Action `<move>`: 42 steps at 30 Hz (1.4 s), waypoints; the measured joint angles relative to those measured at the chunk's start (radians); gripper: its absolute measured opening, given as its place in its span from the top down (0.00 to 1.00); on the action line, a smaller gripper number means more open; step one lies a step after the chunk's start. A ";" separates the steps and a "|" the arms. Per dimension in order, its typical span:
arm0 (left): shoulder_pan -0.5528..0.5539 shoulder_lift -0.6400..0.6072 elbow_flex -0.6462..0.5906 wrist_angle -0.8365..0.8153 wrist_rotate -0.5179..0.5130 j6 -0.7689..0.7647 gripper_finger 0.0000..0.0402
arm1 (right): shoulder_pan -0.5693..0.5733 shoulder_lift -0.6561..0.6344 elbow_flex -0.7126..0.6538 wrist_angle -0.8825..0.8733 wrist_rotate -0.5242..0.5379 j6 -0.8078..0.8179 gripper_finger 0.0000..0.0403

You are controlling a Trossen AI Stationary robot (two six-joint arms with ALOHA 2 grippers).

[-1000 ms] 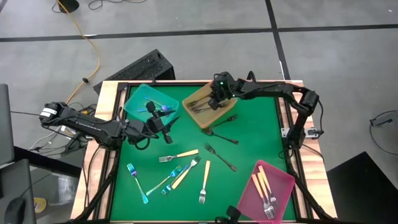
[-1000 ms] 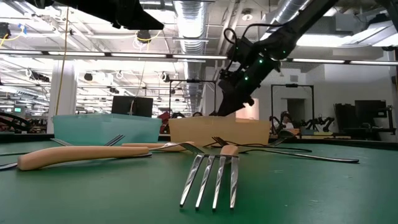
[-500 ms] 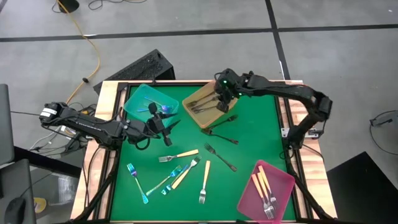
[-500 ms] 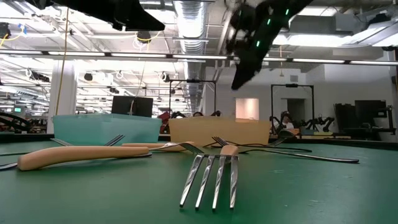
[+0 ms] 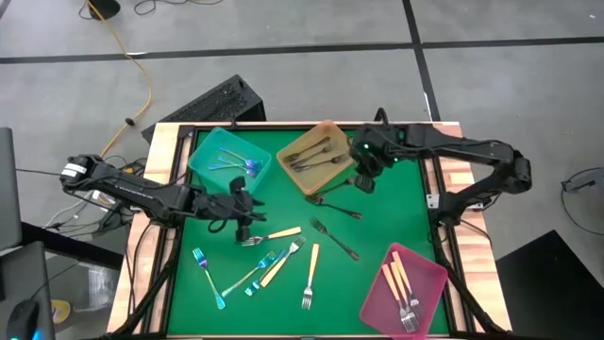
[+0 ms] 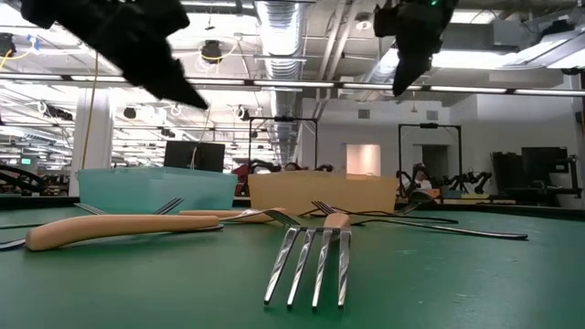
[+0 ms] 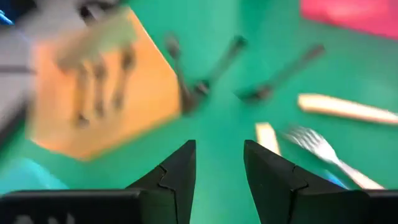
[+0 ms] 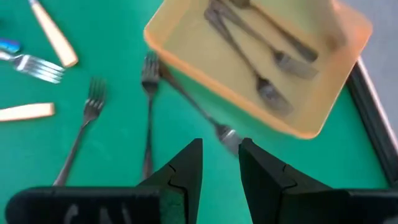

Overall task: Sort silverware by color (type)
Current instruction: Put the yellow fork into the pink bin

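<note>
The room beyond is a wide hall with ceiling ducts (image 6: 292, 23) and strip lights, and a grey concrete floor (image 5: 283, 42) crossed by dark lines; an orange cable (image 5: 142, 85) runs over it toward the wood-edged frame. The surface (image 5: 377, 198) is a green mat inside that frame.

Three trays stand on it: a teal tray (image 5: 203, 156) at the far left, an amber tray (image 5: 302, 175) at the far middle, a pink tray (image 5: 429, 279) at the near right corner. Each holds a few pieces of the silverware (image 5: 283, 250): blue ones in teal, dark grey ones in amber, cream-handled ones in pink. The rest lies loose on the mat, with cream-handled and blue pieces in the near middle and left, and dark grey forks (image 8: 149, 112) just beside the amber tray.

The left gripper (image 5: 243, 212) hangs over the mat near the teal tray, jaws narrowly parted and holding nothing. The right gripper (image 5: 363, 175) hovers just beside the amber tray, above the dark forks, jaws likewise narrowly apart and empty.
</note>
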 joint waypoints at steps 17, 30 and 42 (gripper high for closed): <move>-0.266 0.000 0.000 -0.226 0.304 -0.399 0.69 | 0.323 0.032 -0.004 -0.175 0.008 0.303 0.69; -0.520 0.000 0.000 -0.131 0.116 -0.586 0.69 | 0.654 0.041 -0.167 -0.019 0.069 0.612 0.69; -0.384 0.000 0.000 -0.114 -0.137 -0.310 0.69 | 0.735 0.040 -0.284 0.254 0.175 0.652 0.69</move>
